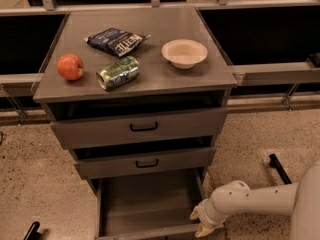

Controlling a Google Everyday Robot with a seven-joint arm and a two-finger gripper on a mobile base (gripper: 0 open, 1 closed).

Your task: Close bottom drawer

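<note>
we log the grey metal bottom drawer (145,204) standing pulled out at the foot of the grey metal cabinet (150,81), the cream-tipped gripper (200,222) at its front right corner, spread and holding nothing; contact step, and next, we judge, a steady push inward.

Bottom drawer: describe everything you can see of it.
The bottom drawer looks like grey metal and is pulled well out beneath the middle drawer, which hides its back. Its deep tray is plain, with nothing visible inside. The side walls are thin. The front lip runs along the picture's lower edge, so the handle is out of view. The gripper sits at its front right corner, fingers reaching in past the right wall; contact cannot be confirmed.
</note>
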